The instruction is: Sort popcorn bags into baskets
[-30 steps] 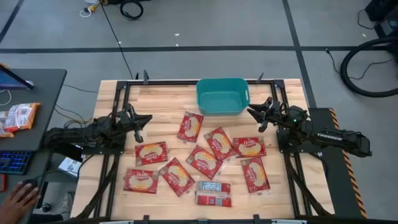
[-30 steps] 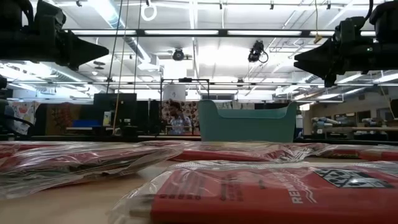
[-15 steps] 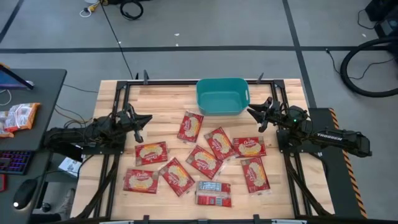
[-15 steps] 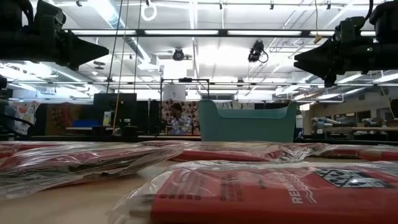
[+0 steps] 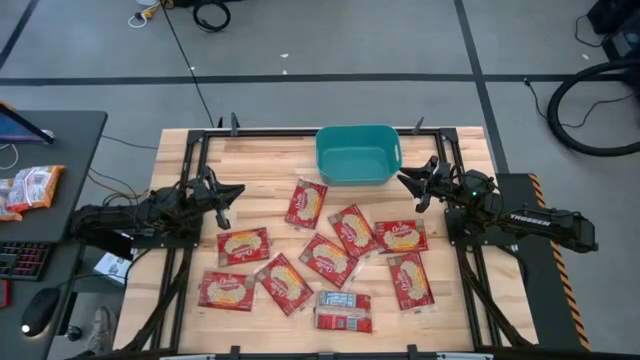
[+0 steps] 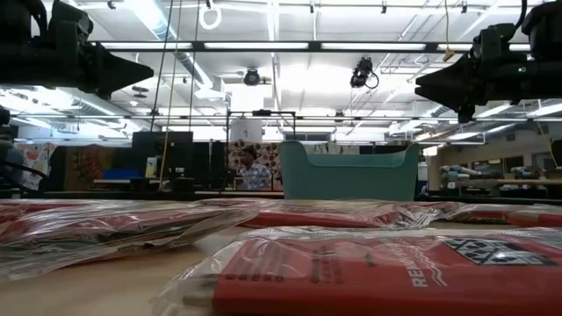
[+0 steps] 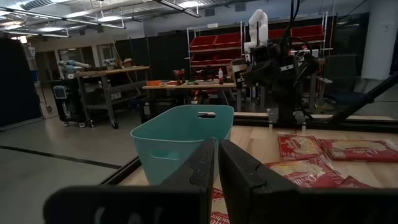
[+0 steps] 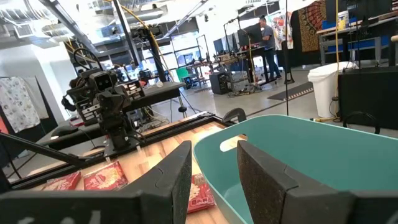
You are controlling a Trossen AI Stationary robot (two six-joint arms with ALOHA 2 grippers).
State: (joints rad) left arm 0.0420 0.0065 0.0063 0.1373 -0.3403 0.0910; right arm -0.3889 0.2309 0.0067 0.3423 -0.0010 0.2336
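Several red popcorn bags (image 5: 329, 258) with cream ovals lie flat and scattered over the table's middle and near half. One of them at the near edge shows a grey-white back (image 5: 343, 299). The teal basket (image 5: 357, 155) stands at the far middle edge, with nothing showing inside it. My left gripper (image 5: 238, 190) hovers shut above the table's left side, beyond the leftmost bags, pointing right. My right gripper (image 5: 403, 179) hovers open at the basket's right near corner, pointing left. In the right wrist view the basket's rim (image 8: 298, 130) is just beyond the fingers (image 8: 180, 168).
Black frame rails run along the table's far edge and both sides. A desk left of the table holds an orange-red packet (image 5: 30, 188), a keyboard (image 5: 20, 260) and a mouse (image 5: 35, 310). Bare wood shows between the left gripper and the basket.
Both arms and all the bags have kept still. A person's hand that lay on the mouse beside the table's left near corner has drawn away.
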